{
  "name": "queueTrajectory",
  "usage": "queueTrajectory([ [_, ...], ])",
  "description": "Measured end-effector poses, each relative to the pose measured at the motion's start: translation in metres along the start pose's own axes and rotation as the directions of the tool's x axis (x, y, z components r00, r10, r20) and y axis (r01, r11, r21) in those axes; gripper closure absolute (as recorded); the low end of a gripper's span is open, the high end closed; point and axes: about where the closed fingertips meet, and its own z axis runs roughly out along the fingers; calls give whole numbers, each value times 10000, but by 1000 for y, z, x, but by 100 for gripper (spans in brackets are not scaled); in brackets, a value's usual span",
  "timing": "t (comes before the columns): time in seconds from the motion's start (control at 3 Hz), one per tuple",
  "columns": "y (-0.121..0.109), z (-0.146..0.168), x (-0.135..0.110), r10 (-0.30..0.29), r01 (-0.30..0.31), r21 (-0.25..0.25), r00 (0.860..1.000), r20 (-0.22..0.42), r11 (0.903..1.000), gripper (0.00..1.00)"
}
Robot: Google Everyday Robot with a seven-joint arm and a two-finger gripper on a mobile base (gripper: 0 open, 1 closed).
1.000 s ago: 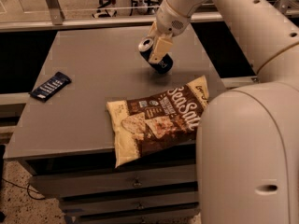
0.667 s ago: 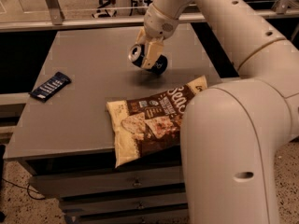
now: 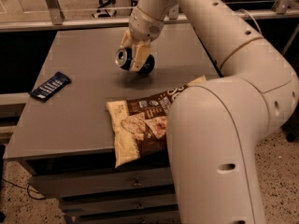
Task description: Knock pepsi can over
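The pepsi can (image 3: 124,59) is tipped on its side, silver top facing left and dark-blue body (image 3: 148,65) pointing right, at the middle back of the grey table (image 3: 79,115). It looks slightly above the tabletop, with a shadow under it. My gripper (image 3: 133,62) reaches down from the arm above, its cream fingers (image 3: 139,56) straddling the can and opening around it.
A brown and cream chip bag (image 3: 142,125) lies flat near the table's front edge. A flat dark-blue snack bar wrapper (image 3: 49,85) lies at the left edge. My arm's large white links (image 3: 219,148) cover the table's right front. Drawers (image 3: 103,185) sit under the tabletop.
The gripper and the can have moved left together, and the can has tipped from leaning to lying on its side, silver top now facing left.
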Motion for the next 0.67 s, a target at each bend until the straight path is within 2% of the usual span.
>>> queueTrajectory([
  [0.33, -2, 11, -9, -304, 306, -190, 9995, 110, 9994, 13],
  [0.67, 1, 19, -14, -473, 479, -373, 9988, 149, 9982, 0],
])
